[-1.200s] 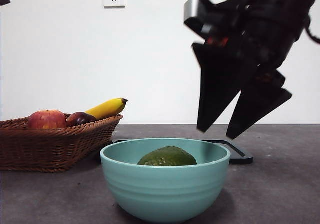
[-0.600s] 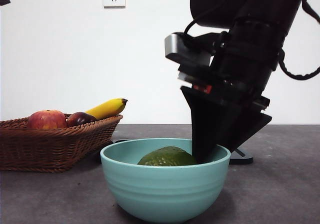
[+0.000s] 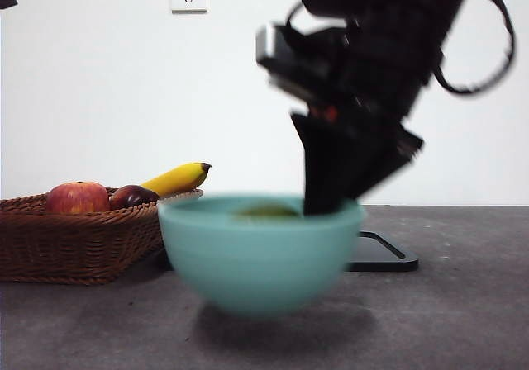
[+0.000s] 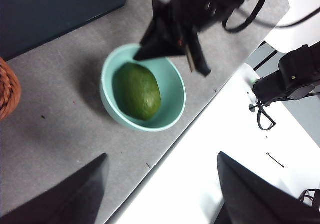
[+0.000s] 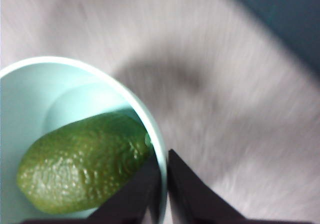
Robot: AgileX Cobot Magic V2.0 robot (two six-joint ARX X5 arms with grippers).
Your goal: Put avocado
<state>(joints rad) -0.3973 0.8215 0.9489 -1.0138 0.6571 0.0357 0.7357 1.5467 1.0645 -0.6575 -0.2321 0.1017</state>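
The olive-green avocado (image 3: 266, 211) lies in a teal bowl (image 3: 256, 254). It shows clearly in the left wrist view (image 4: 139, 91) and the right wrist view (image 5: 82, 169). My right gripper (image 3: 326, 201) is shut on the bowl's right rim, one jaw inside and one outside (image 5: 164, 156). The bowl (image 5: 50, 99) hangs a little above the table, blurred by motion. My left gripper (image 4: 162, 155) is open and empty, high above the bowl (image 4: 172, 91) and the table's front edge.
A wicker basket (image 3: 83, 238) at the left holds a red apple (image 3: 77, 196), a dark plum (image 3: 132, 195) and a banana (image 3: 178, 177). A dark flat tray (image 3: 380, 254) lies behind the bowl, also in the left wrist view (image 4: 50, 9).
My right gripper came down from the upper right to the bowl's rim and shut on it. The bowl with the avocado has risen off the table and shifted slightly left.
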